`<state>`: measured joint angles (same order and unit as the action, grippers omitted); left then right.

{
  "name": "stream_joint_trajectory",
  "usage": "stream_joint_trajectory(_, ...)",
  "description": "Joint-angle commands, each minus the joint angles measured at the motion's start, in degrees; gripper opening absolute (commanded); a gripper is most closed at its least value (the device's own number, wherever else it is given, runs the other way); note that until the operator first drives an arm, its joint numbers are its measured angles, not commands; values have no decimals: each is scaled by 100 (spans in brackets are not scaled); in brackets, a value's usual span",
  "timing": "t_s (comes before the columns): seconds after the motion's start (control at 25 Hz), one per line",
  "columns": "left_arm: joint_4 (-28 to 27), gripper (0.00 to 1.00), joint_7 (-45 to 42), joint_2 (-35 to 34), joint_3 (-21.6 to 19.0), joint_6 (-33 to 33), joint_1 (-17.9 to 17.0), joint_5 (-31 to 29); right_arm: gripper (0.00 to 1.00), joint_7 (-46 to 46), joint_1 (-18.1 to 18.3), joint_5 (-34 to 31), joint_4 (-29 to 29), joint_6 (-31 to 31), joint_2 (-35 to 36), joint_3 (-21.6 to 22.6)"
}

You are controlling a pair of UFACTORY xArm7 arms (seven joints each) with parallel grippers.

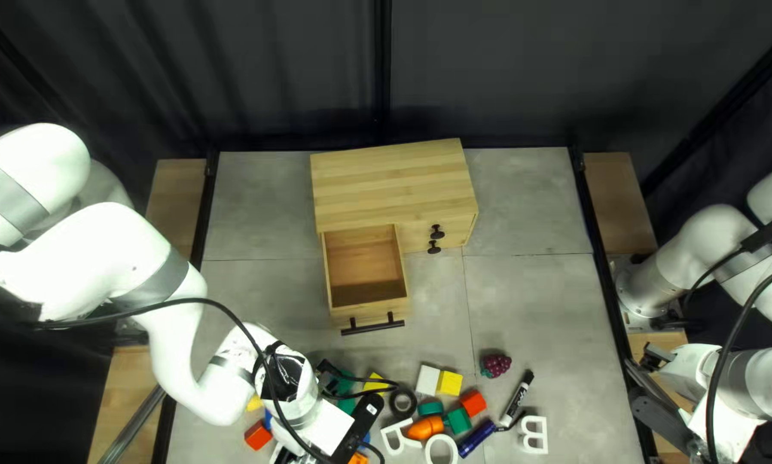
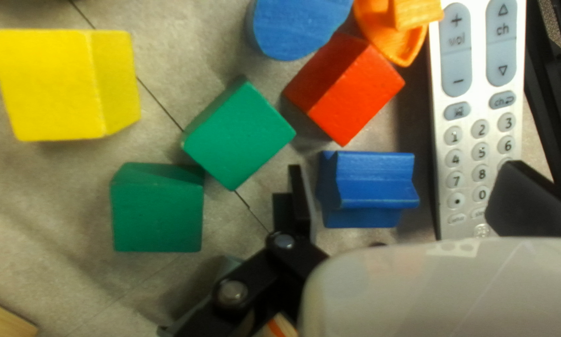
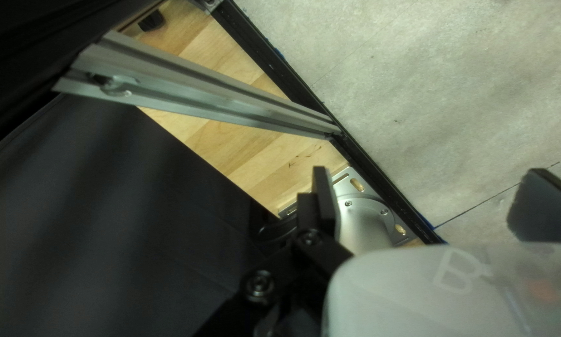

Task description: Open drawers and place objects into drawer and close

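Cannot see the white ring (image 1: 442, 437) whole: cut off in the top left view. Finds the remote (image 2: 480, 106), rounded blue block (image 2: 299, 25) and orange piece (image 2: 405, 48) cropped in the left wrist view. Notes a partly hidden metal base plate (image 3: 368, 224) in the right.

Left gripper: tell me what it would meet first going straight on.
The left gripper would probably meet the ridged blue block seen between its open fingers, or the remote beside it; depth is unclear.

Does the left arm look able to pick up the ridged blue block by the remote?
Probably yes: the left tool stands open, with the ridged blue block showing between its fingers. One finger shows over the remote control, though, which might get in the way.
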<state>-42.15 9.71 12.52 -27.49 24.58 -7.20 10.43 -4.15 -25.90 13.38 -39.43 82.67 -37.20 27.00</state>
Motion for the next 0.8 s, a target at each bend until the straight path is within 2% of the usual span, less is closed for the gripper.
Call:
stream_joint_trajectory(0.04,15,87,97,82,-23,-74,42,65,100,0,0,0,0,0,0,0)
stream_joint_trajectory(0.16,19,92,128,81,-30,-72,60,90,100,0,0,0,0,0,0,0)
stream_joint_trajectory(0.2,19,84,134,81,-32,-72,64,94,100,0,0,0,0,0,0,0)
stream_joint_trajectory(0.24,20,21,139,80,-31,-72,68,97,100,0,0,0,0,0,0,0)
stream_joint_trajectory(0.28,14,0,129,98,-22,-80,61,81,100,0,0,0,0,0,0,0)
stream_joint_trajectory(0.6,27,0,105,-14,-14,24,64,55,100,0,0,0,0,0,0,0)
stream_joint_trajectory(0.8,-69,0,-34,-422,53,537,101,-82,100,0,0,0,0,0,0,0)
